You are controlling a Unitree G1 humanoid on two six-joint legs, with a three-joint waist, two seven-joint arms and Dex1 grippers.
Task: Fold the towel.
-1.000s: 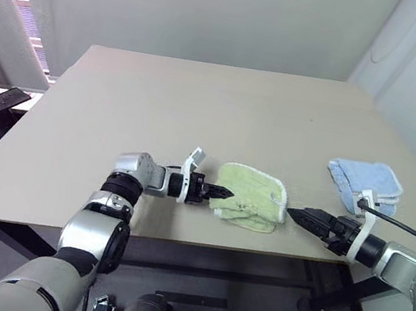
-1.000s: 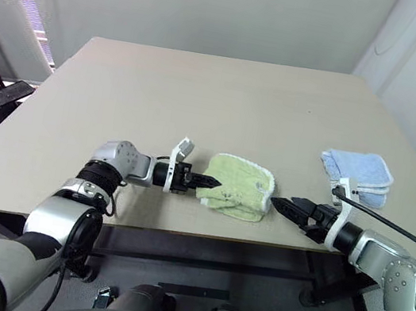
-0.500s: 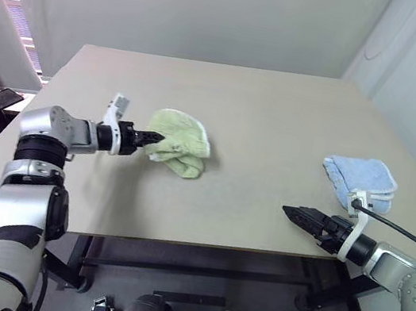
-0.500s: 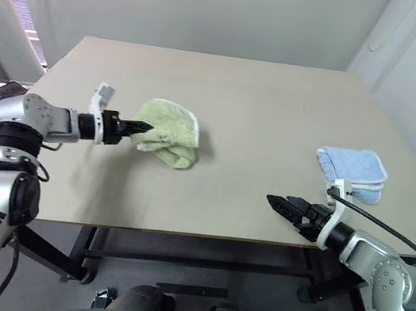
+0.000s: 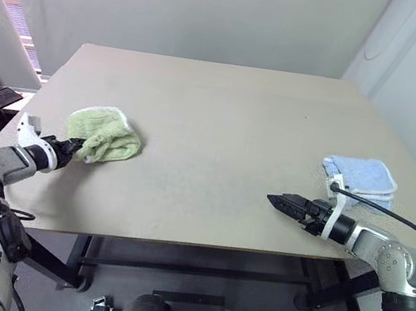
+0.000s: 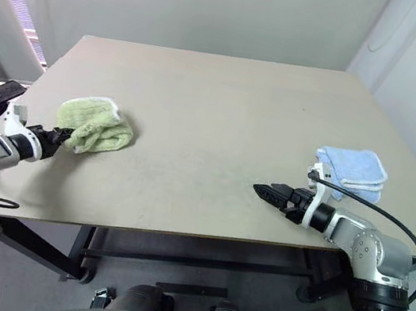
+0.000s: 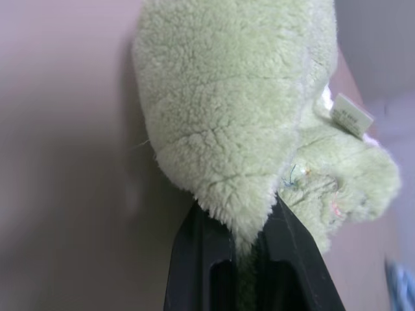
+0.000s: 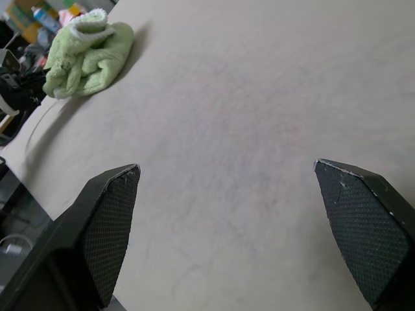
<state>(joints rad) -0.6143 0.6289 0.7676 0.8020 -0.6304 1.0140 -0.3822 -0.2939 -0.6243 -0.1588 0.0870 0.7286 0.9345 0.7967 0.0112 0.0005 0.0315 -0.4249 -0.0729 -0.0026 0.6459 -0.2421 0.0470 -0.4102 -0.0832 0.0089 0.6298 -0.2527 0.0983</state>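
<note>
You had the left gripper clamped on the bunched light green terry towel, right gripper wide apart; should've spread it flat first.

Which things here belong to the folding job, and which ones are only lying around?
For the job: the green towel, the left gripper shut on its edge, the open right gripper, the table.

Lying about: the folded blue cloth.

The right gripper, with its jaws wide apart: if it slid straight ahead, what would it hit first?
Probably nothing close: the right gripper points left over bare table. Far along that line lies the green towel, held by the left gripper, though depth is uncertain.
</note>
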